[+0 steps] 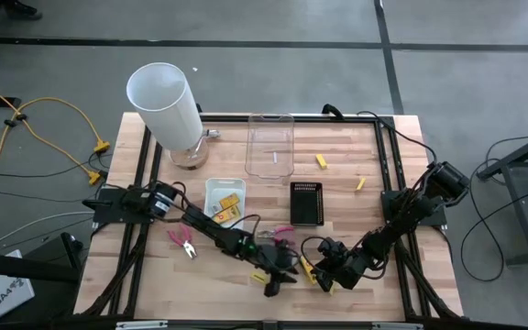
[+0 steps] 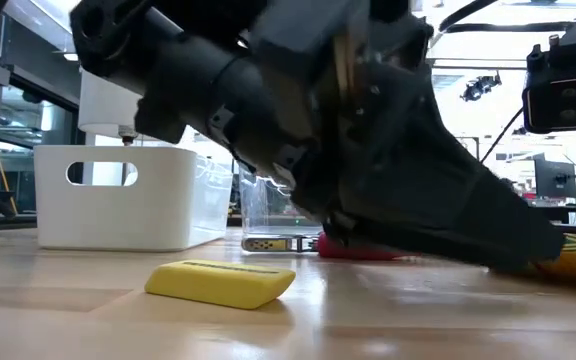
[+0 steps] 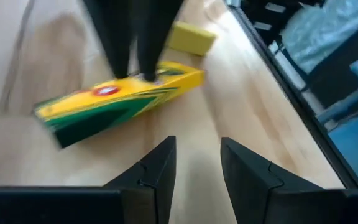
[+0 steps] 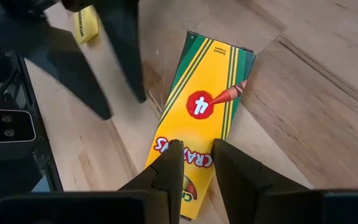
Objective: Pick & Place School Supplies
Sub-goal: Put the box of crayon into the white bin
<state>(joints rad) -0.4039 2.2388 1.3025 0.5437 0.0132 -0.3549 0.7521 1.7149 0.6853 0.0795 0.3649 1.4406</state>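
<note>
Right tool (image 4: 194, 171) — fingers narrowly parted, tips poised over the near end of a crayon pack (image 4: 204, 118); whether they touch it cannot be told. The pack lies flat on the worktop (image 4: 303, 81), close to the front edge, yellow with green stripes and a red mark.

Left tool (image 3: 197, 168) — fingers narrowly parted, holding nothing, pointed at the same pack (image 3: 120, 99) from the opposite side. Its dark fingers (image 4: 114, 59) stand just beside the pack's long edge in the right wrist view.

Risks, judged:
- Collision — both tools crowd one pack at the front of the worktop; either arm advancing could strike the other's fingers.
- Skid — a flat pack offers little to pinch; fingers closing on its top face may push it along the wood instead of lifting it.
- Knock — a yellow stub (image 2: 220, 282) lies near the left tool and could be swept aside by it.

Pose: in the high view the left arm reaches low and diagonally across the worktop from the left, its tool (image 1: 278, 275) near the front centre; the right arm folds in from the right rear, its tool (image 1: 324, 275) just beside it.

Elsewhere: one pink-handled tool (image 1: 187, 242) lies left of the arm; another (image 1: 284, 234) behind the tools; more packs sit in the white tray (image 1: 211, 188); two stubs (image 1: 321, 161) lie well apart at the rear right.
</note>
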